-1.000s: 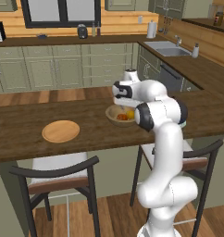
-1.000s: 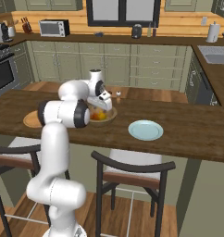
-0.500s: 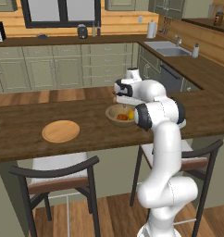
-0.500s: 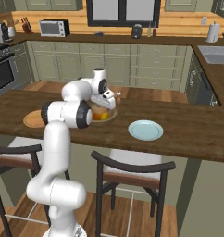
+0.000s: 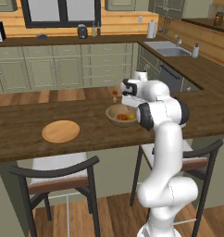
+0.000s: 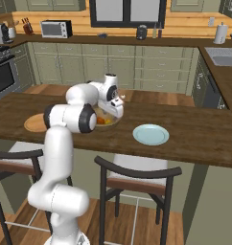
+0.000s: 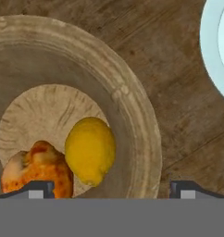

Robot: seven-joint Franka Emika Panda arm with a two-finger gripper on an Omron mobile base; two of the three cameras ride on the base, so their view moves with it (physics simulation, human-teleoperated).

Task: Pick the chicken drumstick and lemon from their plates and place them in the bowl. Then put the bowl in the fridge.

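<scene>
The deep wooden bowl holds the yellow lemon and the orange-brown chicken drumstick, which lie side by side on its bottom. My gripper hovers just above them, open, its fingertips wide apart and touching neither. From the base, the bowl stands mid-counter under the hand. The wooden plate is bare to the bowl's left. The pale teal plate is bare to its right. The fridge is out of view.
The bowl sits on a dark wooden island counter. Two bar stools stand under its near edge. Green cabinets, a sink and a microwave line the far walls.
The jaws have spread a little wider above the bowl. The arm has shifted to the right, and bowl and plates stay where they were.
</scene>
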